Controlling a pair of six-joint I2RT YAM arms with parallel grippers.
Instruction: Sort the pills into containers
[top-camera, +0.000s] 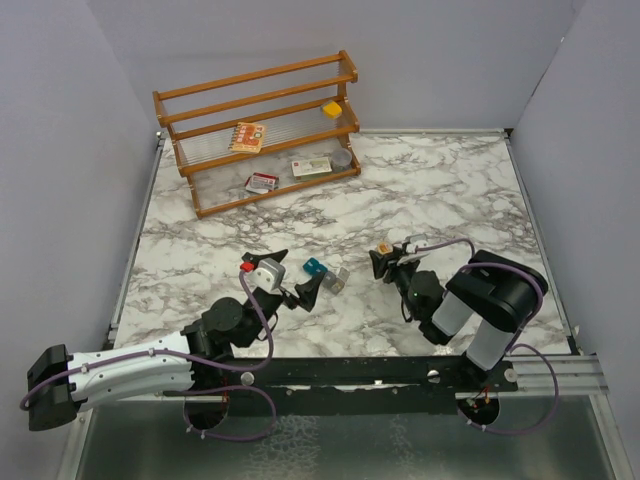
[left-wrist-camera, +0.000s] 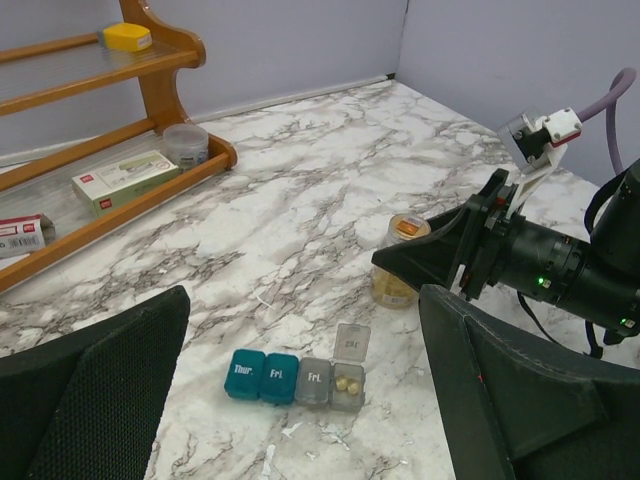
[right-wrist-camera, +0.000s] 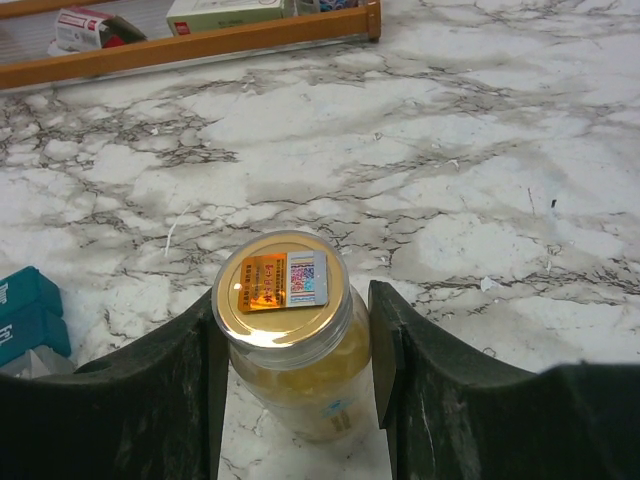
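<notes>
My right hand straddled the clear gold-lidded jar, its base in view, both fingers touching; my left hand gaped wide.

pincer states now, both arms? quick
Left pincer: open, holding nothing.
Right pincer: fingers either side of the upright pill jar; whether it is clamped cannot be told.

Bright, even light, soft shadows, slight glare on the pill jar lid.
</notes>
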